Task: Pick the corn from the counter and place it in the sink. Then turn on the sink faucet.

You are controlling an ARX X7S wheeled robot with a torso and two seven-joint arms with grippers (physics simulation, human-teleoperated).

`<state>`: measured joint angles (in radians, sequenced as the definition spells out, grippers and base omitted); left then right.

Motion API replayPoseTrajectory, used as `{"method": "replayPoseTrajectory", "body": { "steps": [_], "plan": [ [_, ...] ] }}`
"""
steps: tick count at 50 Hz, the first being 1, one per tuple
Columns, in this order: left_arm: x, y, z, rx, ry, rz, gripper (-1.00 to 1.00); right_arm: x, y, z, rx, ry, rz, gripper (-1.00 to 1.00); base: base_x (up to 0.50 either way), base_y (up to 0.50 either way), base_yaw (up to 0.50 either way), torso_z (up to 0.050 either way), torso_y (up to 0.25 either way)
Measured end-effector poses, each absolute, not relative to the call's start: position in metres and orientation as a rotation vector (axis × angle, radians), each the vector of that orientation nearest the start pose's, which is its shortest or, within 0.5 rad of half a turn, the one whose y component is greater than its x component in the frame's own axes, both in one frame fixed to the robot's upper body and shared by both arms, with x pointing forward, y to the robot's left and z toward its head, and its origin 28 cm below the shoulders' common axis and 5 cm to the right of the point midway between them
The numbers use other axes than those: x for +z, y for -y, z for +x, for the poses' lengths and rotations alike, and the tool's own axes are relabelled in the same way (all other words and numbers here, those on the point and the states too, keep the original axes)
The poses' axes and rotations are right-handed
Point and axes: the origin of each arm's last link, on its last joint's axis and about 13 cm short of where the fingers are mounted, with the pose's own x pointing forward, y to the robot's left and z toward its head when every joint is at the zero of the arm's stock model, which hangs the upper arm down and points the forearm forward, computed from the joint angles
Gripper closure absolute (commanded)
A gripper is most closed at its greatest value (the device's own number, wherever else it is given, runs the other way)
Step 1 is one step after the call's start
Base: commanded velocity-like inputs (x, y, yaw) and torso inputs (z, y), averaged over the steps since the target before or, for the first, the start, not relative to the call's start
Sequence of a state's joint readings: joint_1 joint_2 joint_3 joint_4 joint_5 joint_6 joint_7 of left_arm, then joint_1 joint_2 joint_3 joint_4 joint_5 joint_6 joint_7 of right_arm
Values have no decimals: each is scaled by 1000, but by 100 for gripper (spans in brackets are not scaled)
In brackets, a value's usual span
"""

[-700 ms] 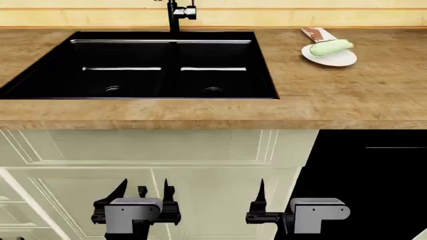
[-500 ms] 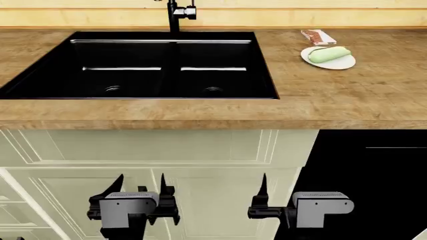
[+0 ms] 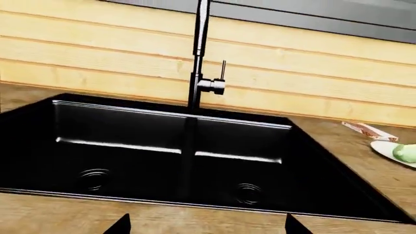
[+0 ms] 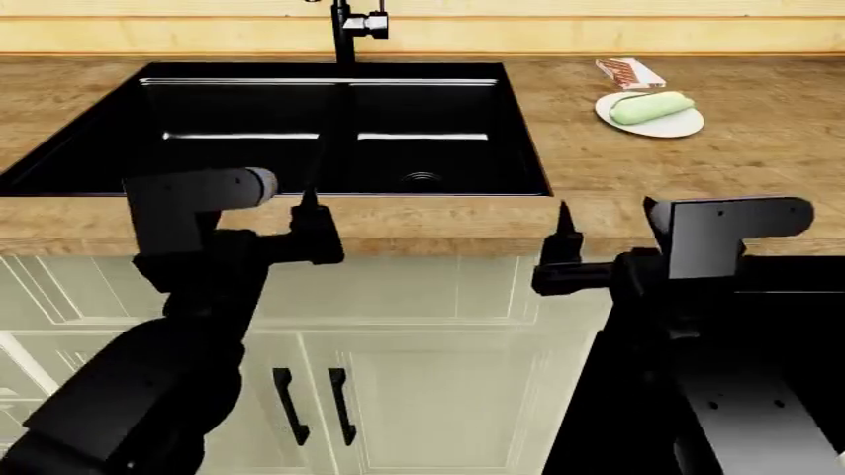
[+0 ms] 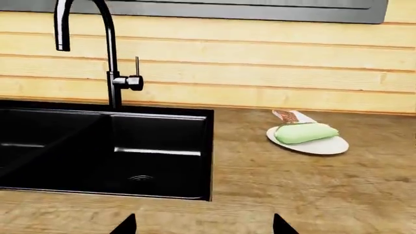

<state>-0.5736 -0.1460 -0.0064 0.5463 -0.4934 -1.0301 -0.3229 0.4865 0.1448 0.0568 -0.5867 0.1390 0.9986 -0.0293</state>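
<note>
The corn (image 4: 651, 107) lies on a white plate (image 4: 676, 125) at the back right of the counter (image 4: 660, 188). It also shows in the right wrist view (image 5: 305, 132) and at the edge of the left wrist view (image 3: 408, 152). The black double-basin sink (image 4: 521, 129) is set in the counter to the left, with the sink faucet (image 4: 346, 30) behind its middle. My left gripper (image 4: 264, 233) and right gripper (image 4: 623, 247) are both open and empty. They are raised at the counter's front edge, the left before the sink, the right before bare wood.
A brown chocolate bar (image 4: 628, 71) lies just behind the plate, near the wooden back wall (image 4: 595, 35). Cream cabinet doors (image 4: 422, 376) and a black panel (image 4: 793, 297) stand below the counter. The faucet's lever (image 5: 137, 66) stands upright.
Both arms have risen from low in front of the cabinet doors to the height of the counter's front edge. Corn and plate stay put since 0.5 s ago.
</note>
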Motion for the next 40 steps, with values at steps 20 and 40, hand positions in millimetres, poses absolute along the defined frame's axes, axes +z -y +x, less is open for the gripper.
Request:
{"method": "replayPoseTrajectory", "body": {
  "steps": [20,40],
  "plan": [
    [292,-237,230,-6,71,45,-100,286,148,259,25,164,-47,-100,0,0,0,0,0],
    [385,-263,201,76,200,85,-100,386,154,248,28,214,-105,-100,40,0,0,20,0]
  ]
}}
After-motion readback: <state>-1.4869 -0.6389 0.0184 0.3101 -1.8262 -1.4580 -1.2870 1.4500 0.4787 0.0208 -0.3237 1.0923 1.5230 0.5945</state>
